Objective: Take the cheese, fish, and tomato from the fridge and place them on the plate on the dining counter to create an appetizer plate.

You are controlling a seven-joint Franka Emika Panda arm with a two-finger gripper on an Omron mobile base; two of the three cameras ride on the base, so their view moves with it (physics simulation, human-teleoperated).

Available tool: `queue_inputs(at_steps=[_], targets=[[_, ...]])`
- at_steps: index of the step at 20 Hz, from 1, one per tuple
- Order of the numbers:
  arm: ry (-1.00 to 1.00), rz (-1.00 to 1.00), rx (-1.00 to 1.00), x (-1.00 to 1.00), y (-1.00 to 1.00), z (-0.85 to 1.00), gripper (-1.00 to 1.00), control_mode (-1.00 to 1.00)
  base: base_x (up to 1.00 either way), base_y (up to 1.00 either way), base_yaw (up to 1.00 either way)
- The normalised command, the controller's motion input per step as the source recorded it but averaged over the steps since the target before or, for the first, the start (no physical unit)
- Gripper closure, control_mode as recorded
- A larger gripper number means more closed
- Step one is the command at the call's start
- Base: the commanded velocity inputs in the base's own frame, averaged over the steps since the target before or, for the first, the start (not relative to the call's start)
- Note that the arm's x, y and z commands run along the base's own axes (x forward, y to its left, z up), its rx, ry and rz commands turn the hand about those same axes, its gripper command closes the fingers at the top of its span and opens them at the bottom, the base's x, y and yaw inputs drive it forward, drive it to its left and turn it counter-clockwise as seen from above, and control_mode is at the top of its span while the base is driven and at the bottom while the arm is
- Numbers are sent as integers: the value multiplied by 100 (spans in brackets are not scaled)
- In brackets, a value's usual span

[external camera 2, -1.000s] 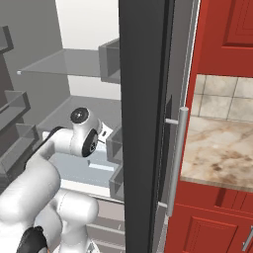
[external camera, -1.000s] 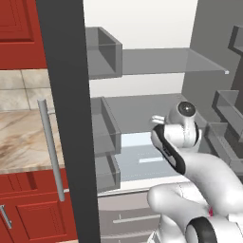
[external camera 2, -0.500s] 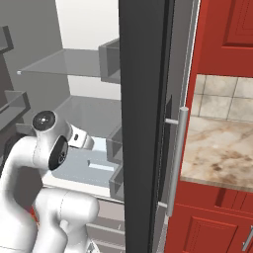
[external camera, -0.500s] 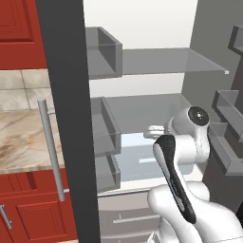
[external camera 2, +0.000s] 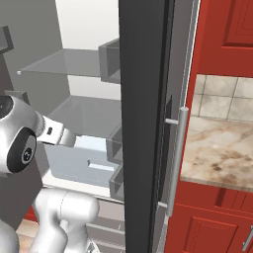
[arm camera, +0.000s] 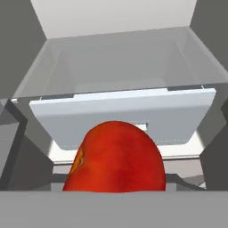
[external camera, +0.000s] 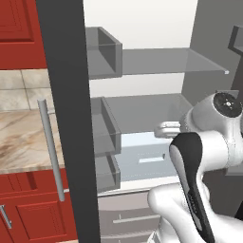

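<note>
The tomato (arm camera: 116, 158), a glossy red ball, looms large at the bottom of the hand view, right where the fingertips sit, and hides them. It hangs in the air in front of the fridge's pale drawer (arm camera: 120, 111), resting on nothing, so my gripper (external camera: 161, 127) is shut on it. The fridge (external camera: 66, 95) stands open with its dark door edge toward me. My hand reaches in at the level of the middle glass shelf (external camera: 142, 111). The cheese, fish, plate and dining counter are out of view.
Grey door bins (external camera: 102, 52) line the fridge's left side, and an upper glass shelf (external camera: 166, 61) spans above the hand. A long silver handle (external camera 2: 177, 158) runs down the door. Red cabinets (external camera 2: 227, 29) and a marbled counter (external camera 2: 222, 153) flank the fridge.
The arm has folded and swung toward the right side of the left base view, the elbow sinking. The hand has pulled back a little from the shelf.
</note>
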Motion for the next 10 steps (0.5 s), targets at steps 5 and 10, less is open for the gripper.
queue_inputs(at_steps=[5, 10], targets=[[0, 0, 0, -74, -40, 34, 100, -100, 0, 0, 0], [-1, 1, 0, -31, -43, 14, 100, -100, 0, 0, 0]])
